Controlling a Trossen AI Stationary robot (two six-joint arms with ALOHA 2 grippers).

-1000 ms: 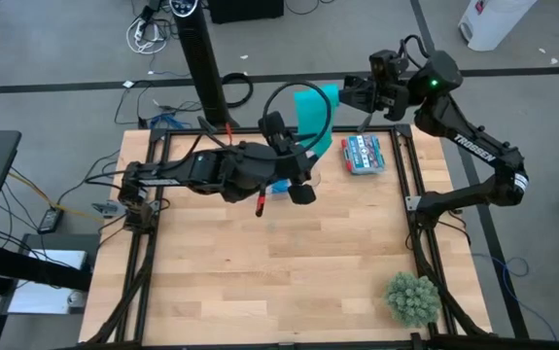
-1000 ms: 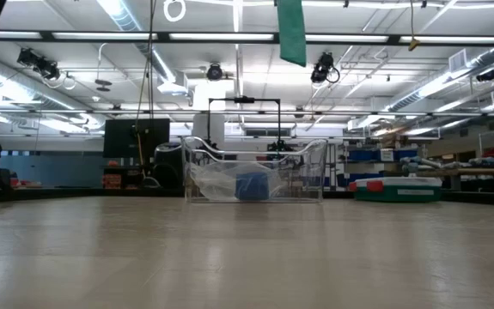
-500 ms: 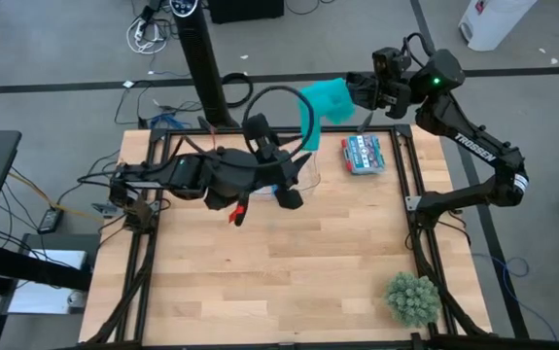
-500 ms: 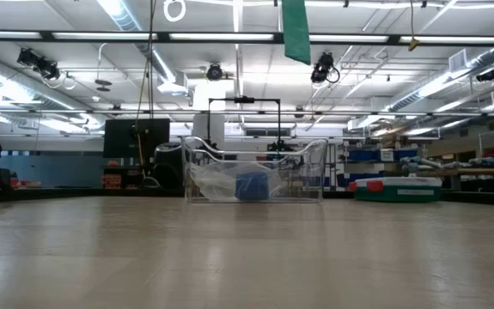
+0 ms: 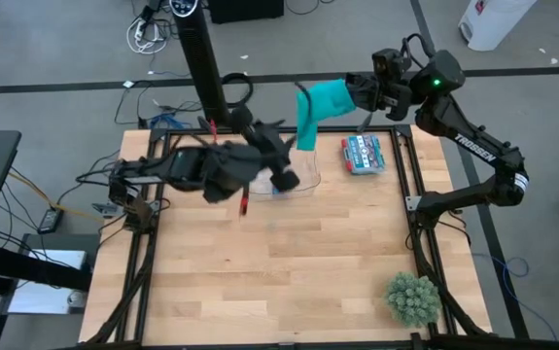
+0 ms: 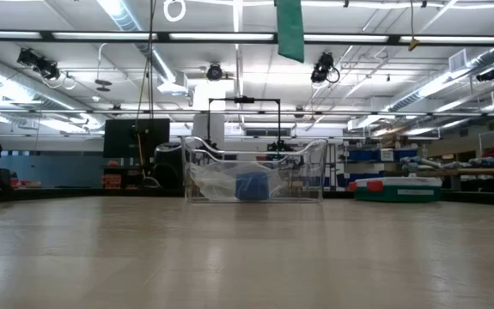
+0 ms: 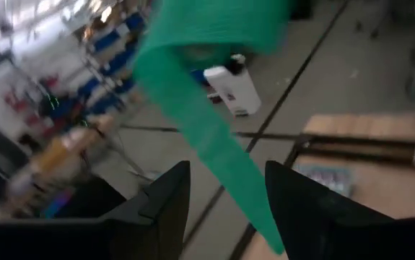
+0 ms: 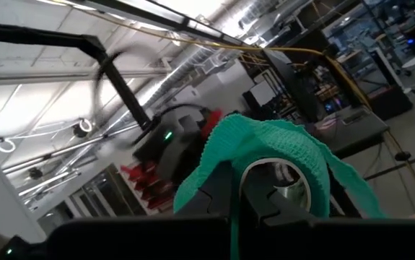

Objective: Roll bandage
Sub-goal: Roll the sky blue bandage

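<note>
The jaws of the right gripper are pinched together on the top end of the teal-green soft fabric bandage, held high past the far edge of the pale wooden table. From those jaws the ribbon drapes down and toward the left gripper, whose two dark fingers stand apart with the strip hanging in the gap between them, not clamped.

From overhead, both arms and the whole spread show: below the left gripper sits a clear wire-and-plastic bin, just beside the right gripper's side of the table lies a flat blue and red packet, and well apart, at the near corner, a small spiky green plant.

The table-level camera catches neither gripper, only the bandage's free end dangling from above, with the bin and something blue in it far across the boards. The right wrist camera alone shows the fabric bunched over a silvery ring at its closed jaws.
</note>
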